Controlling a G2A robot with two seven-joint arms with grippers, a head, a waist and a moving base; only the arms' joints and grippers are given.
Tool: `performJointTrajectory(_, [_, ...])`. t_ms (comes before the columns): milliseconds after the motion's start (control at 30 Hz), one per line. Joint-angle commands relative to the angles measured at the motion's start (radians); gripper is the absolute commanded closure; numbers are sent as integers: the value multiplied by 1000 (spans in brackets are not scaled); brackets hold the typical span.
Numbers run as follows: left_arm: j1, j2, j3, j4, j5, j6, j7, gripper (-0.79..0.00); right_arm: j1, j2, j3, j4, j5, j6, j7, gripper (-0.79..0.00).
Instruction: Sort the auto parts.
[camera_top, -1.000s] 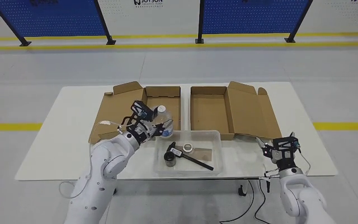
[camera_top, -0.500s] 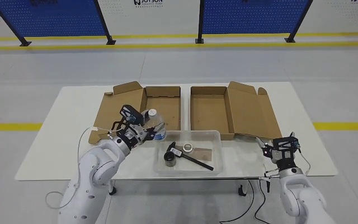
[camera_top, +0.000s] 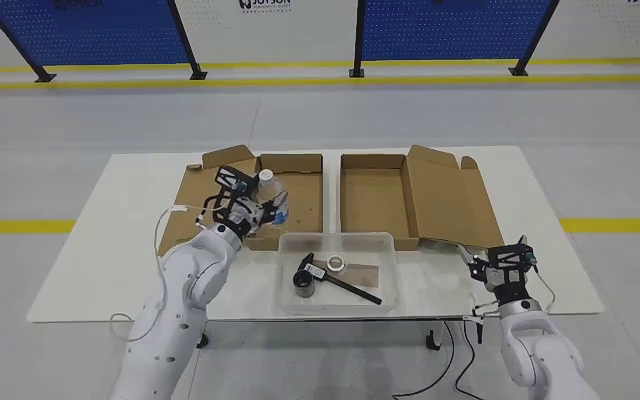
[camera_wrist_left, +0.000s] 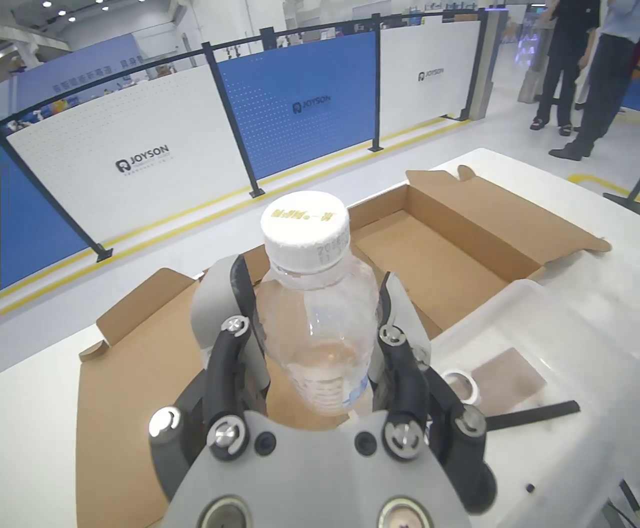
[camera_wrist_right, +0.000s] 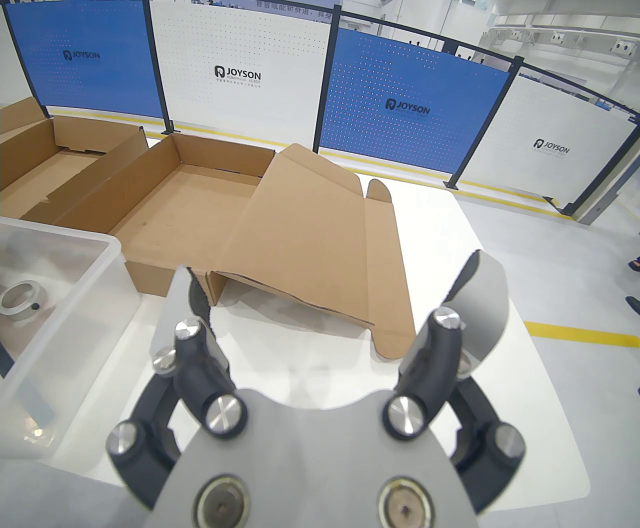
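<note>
Jaws of the left gripper (camera_wrist_left: 312, 285) are closed against both sides of a bottle (camera_wrist_left: 315, 320), gripping it at the body below the shoulder. Bottle: clear plastic, white ribbed screw cap with faint print on top, small blue label band low on the body. It is held over the left cardboard box (camera_top: 292, 158); whether its base touches the box floor cannot be determined

Jaws of the right gripper (camera_wrist_right: 332, 272) stand wide apart with nothing between them. This gripper is near the table's front right edge, beside the opened flap of the right cardboard box (camera_top: 375, 195)

Surface: white table (camera_top: 120, 230). Both boxes lie open, side by side, lids folded outward. A clear plastic bin (camera_top: 340, 237) sits just in front of them, holding a black cylinder (camera_top: 303, 285), a white ring (camera_top: 337, 263), a black rod (camera_top: 350, 288) and a brown card (camera_top: 365, 275)

Room: pale grey floor with yellow lines (camera_top: 300, 85); blue and white perforated barrier panels (camera_top: 100, 30) on black posts behind the table
</note>
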Motion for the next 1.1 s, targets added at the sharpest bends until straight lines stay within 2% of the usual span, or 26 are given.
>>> performJointTrajectory(0, [-22, -5, 21, 32, 9, 44, 3, 0, 0, 0, 0, 0, 0, 0, 0, -785])
performJointTrajectory(367, [-103, -28, 94, 183, 43, 199, 37, 0, 0, 0, 0, 0, 0, 0, 0, -785])
performJointTrajectory(833, [-201, -58, 160, 362, 15, 277, 79, 0, 0, 0, 0, 0, 0, 0, 0, -785])
performJointTrajectory(1067, [-283, -83, 203, 501, -13, 319, 102, 0, 0, 0, 0, 0, 0, 0, 0, -785])
